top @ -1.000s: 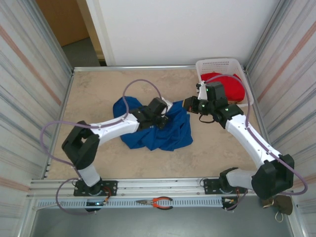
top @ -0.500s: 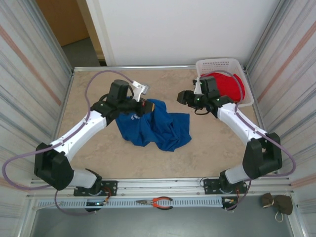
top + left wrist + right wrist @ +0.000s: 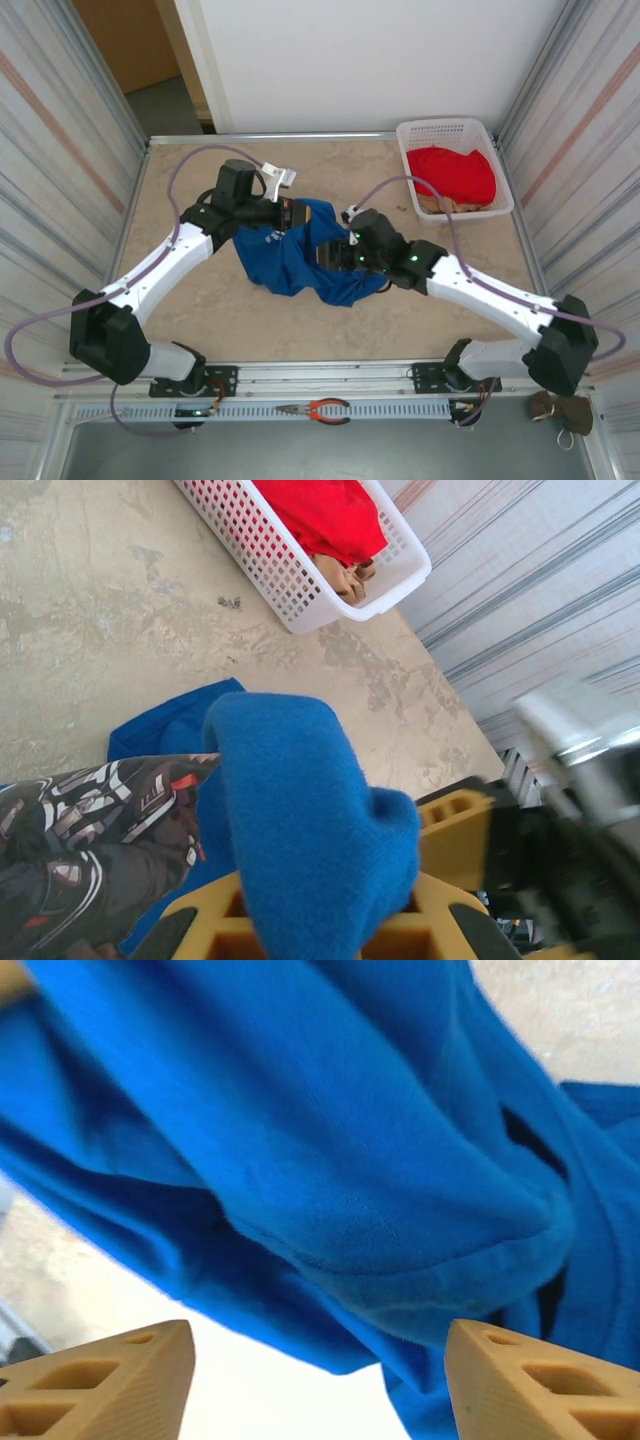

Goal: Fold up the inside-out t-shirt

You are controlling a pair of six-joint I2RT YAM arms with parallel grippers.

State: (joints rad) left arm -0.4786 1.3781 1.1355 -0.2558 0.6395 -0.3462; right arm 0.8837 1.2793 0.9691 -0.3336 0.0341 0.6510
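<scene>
Now we're holding the shirt (image 3: 296, 265) mid-table, far edge pinched in the left gripper (image 3: 294, 214). The right gripper (image 3: 337, 256) is swinging over from the basket (image 3: 447, 125), jaws wide, onto a right-side fold for a second grab.

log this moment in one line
left gripper: shut on t-shirt | right gripper: open, at a shirt fold | t-shirt: bunched, not yet folded | red garment: in basket

A robotics lab test cell: a stone-look worktop (image 3: 200, 310) boxed in by corrugated metal walls (image 3: 60, 200) left and right, a white panel (image 3: 360, 60) far, and pliers (image 3: 318, 409) on the near aluminium rail (image 3: 400, 411).
</scene>
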